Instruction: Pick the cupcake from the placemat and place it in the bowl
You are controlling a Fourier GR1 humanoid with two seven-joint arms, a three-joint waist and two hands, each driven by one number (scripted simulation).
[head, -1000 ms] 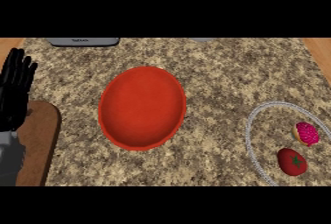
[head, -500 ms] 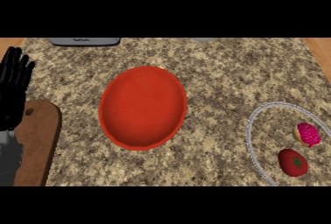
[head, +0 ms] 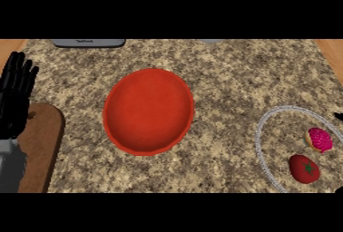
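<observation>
A red bowl (head: 149,111) sits near the middle of the speckled granite desk (head: 234,72), its hollow holding nothing visible. At about four o'clock from the bowl, near the right edge of the head view, lies a round placemat (head: 264,149) with a pale beaded rim, only partly in view. On it rests the cupcake (head: 320,139), pink-topped with a tan base, and just below it, toward six o'clock, a red tomato (head: 305,169) with a small green stem; the two lie close together but apart. Bowl and placemat are well apart, with bare granite between them.

The left robot hand (head: 16,97) shows at nine o'clock along the left edge, black fingers straight and spread, pointing toward twelve o'clock, holding nothing. Beside it lies a brown wooden board (head: 43,145) with a rounded corner. A grey flat object (head: 89,42) lies at the top edge, near eleven o'clock. The right robot hand just shows at the right edge.
</observation>
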